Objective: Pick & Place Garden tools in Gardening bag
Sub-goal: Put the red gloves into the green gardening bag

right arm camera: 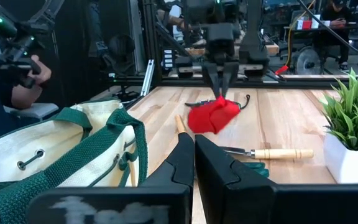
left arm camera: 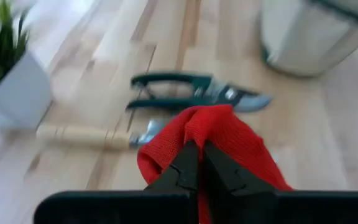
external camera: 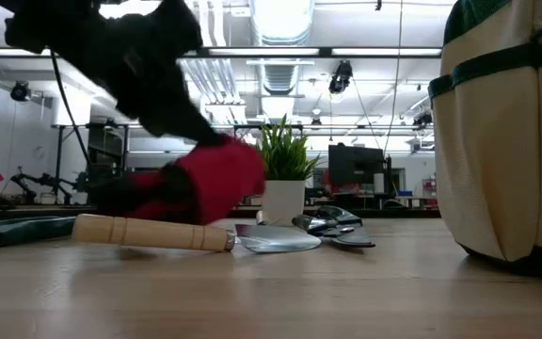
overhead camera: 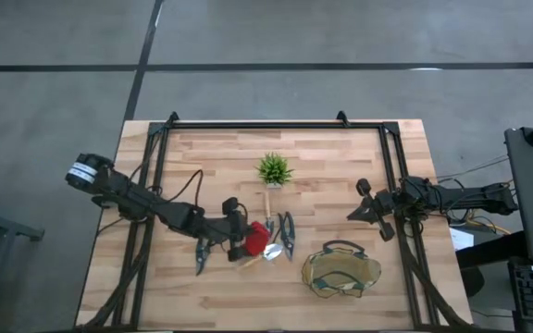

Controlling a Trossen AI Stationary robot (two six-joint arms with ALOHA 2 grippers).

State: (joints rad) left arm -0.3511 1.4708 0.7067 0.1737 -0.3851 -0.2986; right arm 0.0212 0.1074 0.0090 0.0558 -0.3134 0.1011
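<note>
Red fabric glove [left arm camera: 219,140] is pinched in your left gripper [left arm camera: 197,158], jaws closed on it, lifted off the wooden worktop [overhead camera: 220,157] and hiding part of the wooden-handled silver trowel [external camera: 191,234] below. Dark-handled pruning shears [left arm camera: 194,91] lie just beyond. Olive-tan fabric gardening bag [overhead camera: 341,274] sits nearby, cut off in the low view. Your right gripper [right arm camera: 194,152] waits at the worktop's right edge, jaws closed, empty.

We see a pale wooden table [overhead camera: 340,166] with smooth planks, a red knitted cloth glove [left arm camera: 222,140], a trowel [external camera: 196,235] with shiny metal blade and matt wooden handle, shears [left arm camera: 191,93] with dark smooth handles, a coarse fabric bag [right arm camera: 73,155] with woven green trim
</note>
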